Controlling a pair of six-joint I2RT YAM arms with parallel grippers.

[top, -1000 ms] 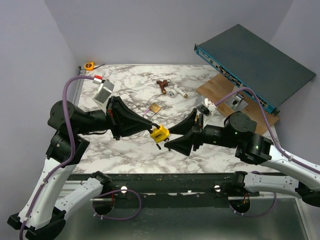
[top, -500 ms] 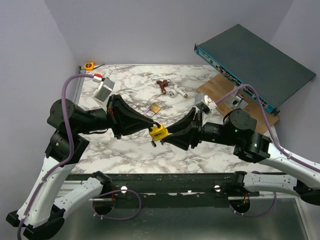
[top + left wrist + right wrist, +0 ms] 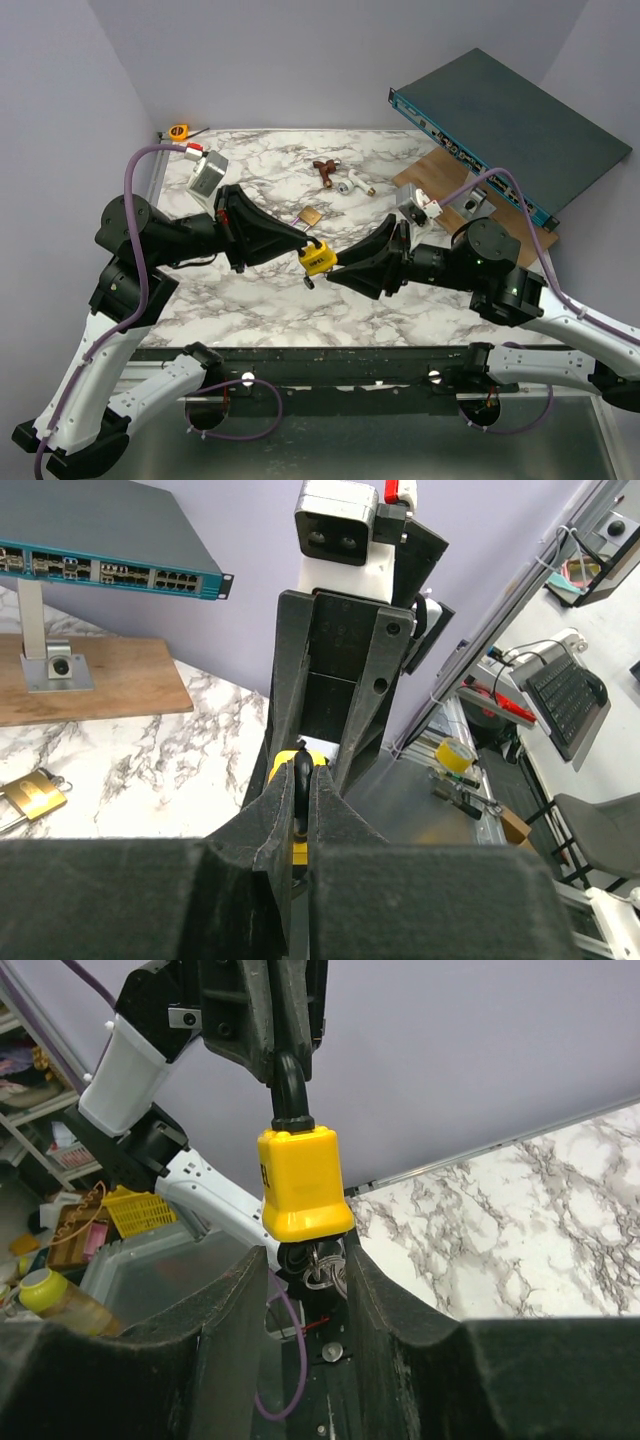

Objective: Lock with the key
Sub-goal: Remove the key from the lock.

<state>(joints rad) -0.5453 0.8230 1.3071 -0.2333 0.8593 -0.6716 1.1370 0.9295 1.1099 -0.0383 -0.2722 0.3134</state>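
While left tool (image 3: 302, 246) pinches yellow padlock (image 3: 320, 261) | key (image 3: 318, 1265) underneath | brass padlock (image 3: 311, 216) behind

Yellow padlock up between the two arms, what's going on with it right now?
The left end effector is shut on the black shackle of the yellow padlock, holding it up over the marble table. The right end effector sits under the lock body, fingers apart on either side of the small silvery key hanging there, not clamped on it.
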